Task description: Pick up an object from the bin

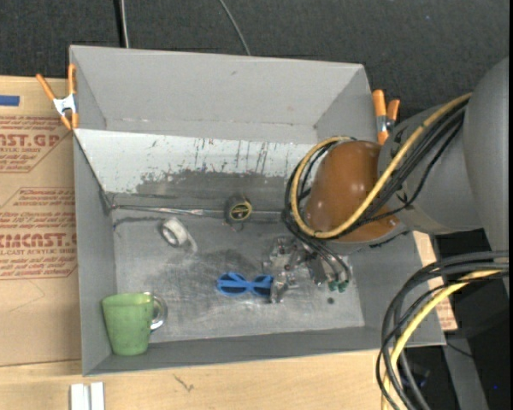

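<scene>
The flat blue plastic piece, shaped like a pair of looped scissor handles [238, 285], lies on the floor of the grey metal bin [214, 92], front of centre. The gripper [282, 282] is down at its right end, perhaps touching it, though the metalwork there is too cluttered to be sure. Whether the claw is wide or narrow, one cannot tell. Above it bulges the arm's orange wrist cover [346, 186], looped with cables. Further out, a small dark round ring [238, 209] sits against the back wall, a pale tape roll [174, 231] lies left of it, and a green ceramic mug [126, 323] stands in the front left corner.
</scene>
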